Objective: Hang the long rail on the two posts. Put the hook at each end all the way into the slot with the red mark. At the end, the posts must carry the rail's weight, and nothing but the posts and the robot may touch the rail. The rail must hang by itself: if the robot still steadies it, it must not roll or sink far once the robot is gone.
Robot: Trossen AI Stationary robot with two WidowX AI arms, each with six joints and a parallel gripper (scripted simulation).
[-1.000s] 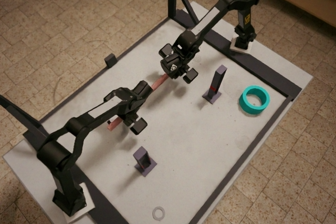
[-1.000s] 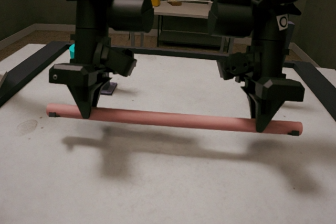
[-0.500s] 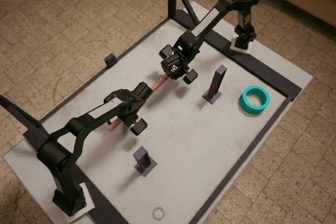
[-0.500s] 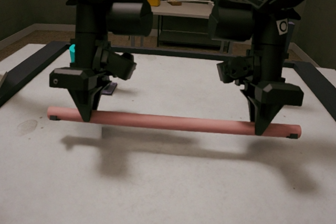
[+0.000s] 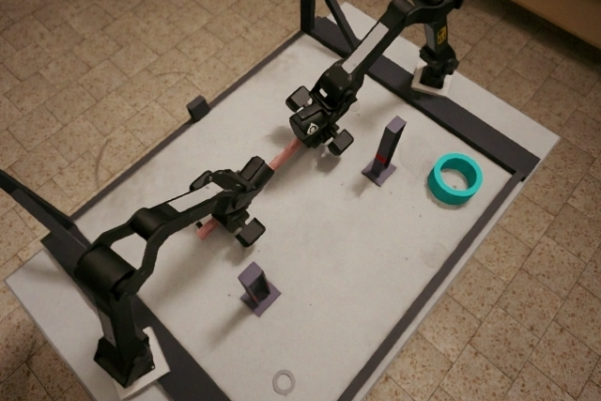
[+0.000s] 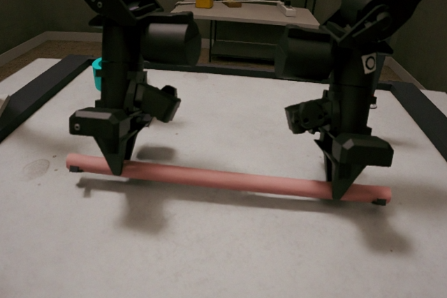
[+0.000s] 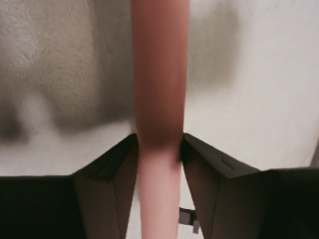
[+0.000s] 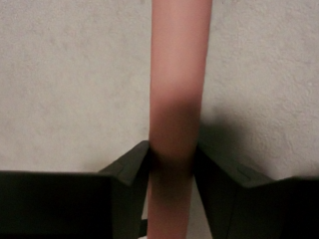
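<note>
The pink rail (image 5: 285, 155) (image 6: 216, 178) (image 7: 160, 75) (image 8: 176, 60) is held a little above the table, parallel to its long side. Small dark hooks show in the exterior view at its left end (image 6: 75, 169) and right end (image 6: 379, 202), on the side away from the posts. My left gripper (image 6: 116, 171) (image 7: 159, 140) is shut on the rail near one end. My right gripper (image 6: 337, 196) (image 8: 170, 148) is shut on it near the other. In the top view the arms hide both pairs of fingertips. Two purple posts (image 5: 388, 139) (image 5: 252, 276) with red marks stand apart from the rail.
A cyan ring (image 5: 440, 189) (image 6: 97, 78) stands beyond the post on the left arm's side. A thin grey ring (image 5: 275, 389) lies near the front edge in the top view. Dark frame bars (image 5: 478, 144) border the table, and a small dark block (image 5: 197, 108) sits on the edge behind the rail.
</note>
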